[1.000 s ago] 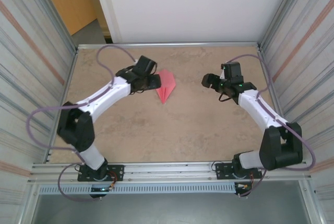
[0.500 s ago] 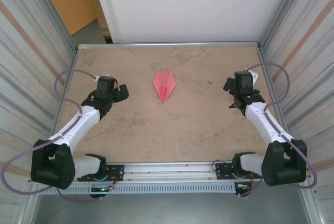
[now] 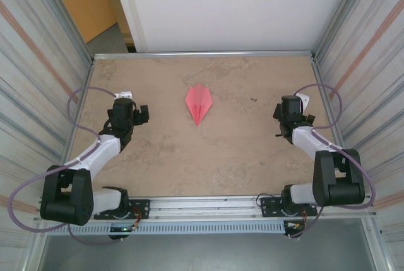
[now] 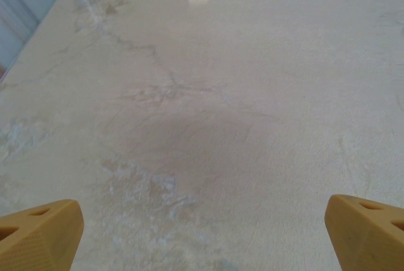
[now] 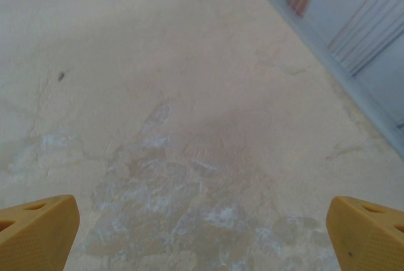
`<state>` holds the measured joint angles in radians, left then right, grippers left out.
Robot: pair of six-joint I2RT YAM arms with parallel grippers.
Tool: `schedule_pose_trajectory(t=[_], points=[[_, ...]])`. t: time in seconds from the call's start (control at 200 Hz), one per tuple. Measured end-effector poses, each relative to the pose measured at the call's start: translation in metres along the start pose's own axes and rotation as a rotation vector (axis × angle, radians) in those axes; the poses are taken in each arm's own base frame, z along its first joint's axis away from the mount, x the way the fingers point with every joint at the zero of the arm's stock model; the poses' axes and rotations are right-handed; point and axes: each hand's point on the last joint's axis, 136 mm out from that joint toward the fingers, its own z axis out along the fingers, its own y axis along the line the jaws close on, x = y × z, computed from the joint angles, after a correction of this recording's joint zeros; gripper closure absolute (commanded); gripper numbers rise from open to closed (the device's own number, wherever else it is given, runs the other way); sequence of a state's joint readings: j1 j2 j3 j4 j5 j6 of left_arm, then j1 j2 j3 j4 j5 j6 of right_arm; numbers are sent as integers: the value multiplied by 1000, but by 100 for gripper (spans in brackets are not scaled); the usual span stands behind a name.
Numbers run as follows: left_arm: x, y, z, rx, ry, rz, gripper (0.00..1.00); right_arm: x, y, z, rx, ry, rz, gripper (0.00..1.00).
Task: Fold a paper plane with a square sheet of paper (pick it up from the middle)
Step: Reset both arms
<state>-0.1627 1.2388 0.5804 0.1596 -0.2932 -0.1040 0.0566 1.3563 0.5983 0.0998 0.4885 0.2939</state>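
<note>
The paper plane (image 3: 199, 102), a pink-red pointed dart with its tip towards me, lies flat on the marbled table (image 3: 208, 163), a little beyond the middle, with nothing touching it. My left gripper (image 3: 128, 102) hangs well to its left, near the left wall. In the left wrist view this gripper (image 4: 202, 236) is open, its yellow fingertips (image 4: 41, 233) wide apart over bare table. My right gripper (image 3: 294, 104) is far to the plane's right. It (image 5: 202, 236) is open too, with yellow fingertips (image 5: 369, 230) at the frame corners and nothing between them.
Corrugated metal walls (image 3: 38, 75) close the table on the left and right (image 5: 353, 37), with a white panel (image 3: 227, 6) at the back. A metal rail (image 3: 208, 204) runs along the near edge. A small dark speck (image 5: 61, 76) marks the table.
Both arms have drawn back from the plane, outward to the side walls and nearer their bases. Both grippers opened wider. The plane has stayed in place.
</note>
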Motion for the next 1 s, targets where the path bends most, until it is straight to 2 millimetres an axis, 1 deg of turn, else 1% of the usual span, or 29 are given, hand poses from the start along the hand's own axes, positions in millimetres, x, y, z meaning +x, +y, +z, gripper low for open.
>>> schedule_pose_trajectory(t=[0.075, 0.175, 0.251, 0.326, 0.366, 0.536, 0.601, 0.782, 1.002], points=[[4, -3, 5, 30, -24, 27, 1, 7, 5, 3, -49, -13, -12, 1], [18, -7, 12, 75, -38, 60, 1, 10, 13, 5, -122, -41, -15, 1], [27, -9, 16, 106, -44, 79, 1, 7, 16, 6, -167, -69, -4, 1], [31, -9, 20, 134, -50, 81, 1, 1, 18, 6, -199, -108, 12, 1], [31, -7, 22, 145, -56, 79, 1, -2, 19, 6, -212, -122, 17, 1], [15, -3, 28, 184, -127, 54, 1, -11, 28, 9, -267, -176, 16, 1], [17, -2, 33, 196, -130, 47, 1, -11, 30, 11, -283, -190, 15, 1], [32, -8, 45, 233, -98, 47, 1, 1, 39, 22, -322, -172, -4, 1], [24, -9, 45, 241, -131, 47, 1, -4, 47, 21, -367, -198, -17, 1]])
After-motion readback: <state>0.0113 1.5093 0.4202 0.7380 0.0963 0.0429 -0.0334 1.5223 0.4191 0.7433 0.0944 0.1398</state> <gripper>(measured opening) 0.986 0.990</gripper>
